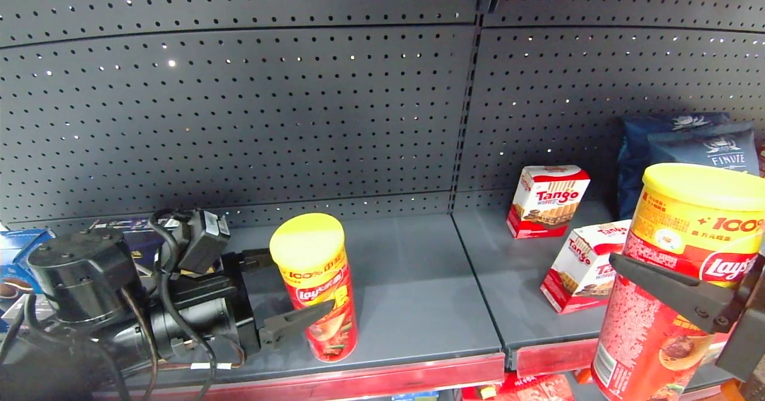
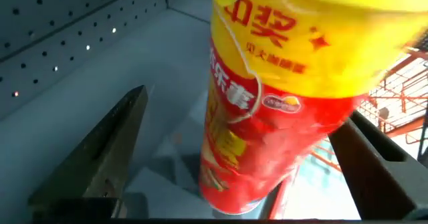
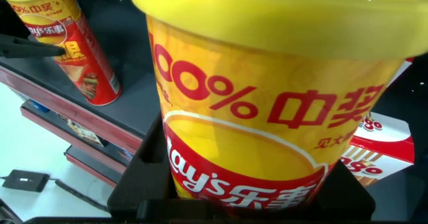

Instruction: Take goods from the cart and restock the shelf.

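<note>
Head view: standing can (image 1: 317,287) near shelf's (image 1: 418,293) front edge; held can (image 1: 687,233) near boxes (image 1: 583,266).

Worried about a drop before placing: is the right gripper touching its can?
Touching. The right wrist view shows the can wedged between the right gripper's fingers; the head view shows one finger flat against it.

A shop: pegboard-backed shelf (image 1: 412,293) stocked with snack boxes (image 1: 548,201).
</note>
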Available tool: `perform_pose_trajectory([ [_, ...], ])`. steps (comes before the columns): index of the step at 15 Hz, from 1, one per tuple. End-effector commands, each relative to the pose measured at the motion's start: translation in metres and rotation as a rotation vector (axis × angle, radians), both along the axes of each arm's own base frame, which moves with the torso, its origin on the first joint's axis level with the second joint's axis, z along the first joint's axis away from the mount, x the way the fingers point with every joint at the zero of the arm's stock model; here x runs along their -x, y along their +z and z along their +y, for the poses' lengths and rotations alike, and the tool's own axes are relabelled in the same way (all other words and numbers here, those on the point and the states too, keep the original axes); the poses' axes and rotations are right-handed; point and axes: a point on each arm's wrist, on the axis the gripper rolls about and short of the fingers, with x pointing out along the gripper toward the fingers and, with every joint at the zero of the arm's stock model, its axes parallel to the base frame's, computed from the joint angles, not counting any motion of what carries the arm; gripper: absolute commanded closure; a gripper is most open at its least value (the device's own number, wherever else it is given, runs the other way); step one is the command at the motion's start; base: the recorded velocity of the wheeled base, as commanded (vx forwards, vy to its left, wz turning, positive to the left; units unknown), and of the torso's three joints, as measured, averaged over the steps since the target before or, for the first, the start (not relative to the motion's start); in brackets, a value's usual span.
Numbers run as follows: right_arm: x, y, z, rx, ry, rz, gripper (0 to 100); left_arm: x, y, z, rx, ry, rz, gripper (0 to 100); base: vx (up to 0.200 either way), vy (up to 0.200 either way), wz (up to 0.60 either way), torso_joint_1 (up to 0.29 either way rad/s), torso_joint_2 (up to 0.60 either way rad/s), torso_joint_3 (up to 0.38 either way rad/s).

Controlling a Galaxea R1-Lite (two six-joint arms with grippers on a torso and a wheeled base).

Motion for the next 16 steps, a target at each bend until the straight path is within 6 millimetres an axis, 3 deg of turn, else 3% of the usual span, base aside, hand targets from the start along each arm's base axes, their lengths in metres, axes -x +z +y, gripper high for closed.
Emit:
perform_pose_trajectory([
  [1, 0.0, 0.001, 0.0, -0.003, 0.001, -0.003, 100, 0.022, 0.002, -0.006, 0.001, -0.054, -0.002, 0, 0.0, 0.0, 0.0, 0.0, 0.0, 0.0],
  [8, 0.004, 0.002, -0.004, -0.012, -0.001, -0.015, 100, 0.03, -0.001, 0.007, -0.004, -0.005, 0.012, 0, 0.0, 0.0, 0.0, 0.0, 0.0, 0.0],
  [16, 0.004, 0.001, -0.004, -0.011, 0.002, -0.014, 100, 0.053, 0.028, 0.017, 0.036, 0.025, -0.124, 0, 0.0, 0.0, 0.0, 0.0, 0.0, 0.0],
])
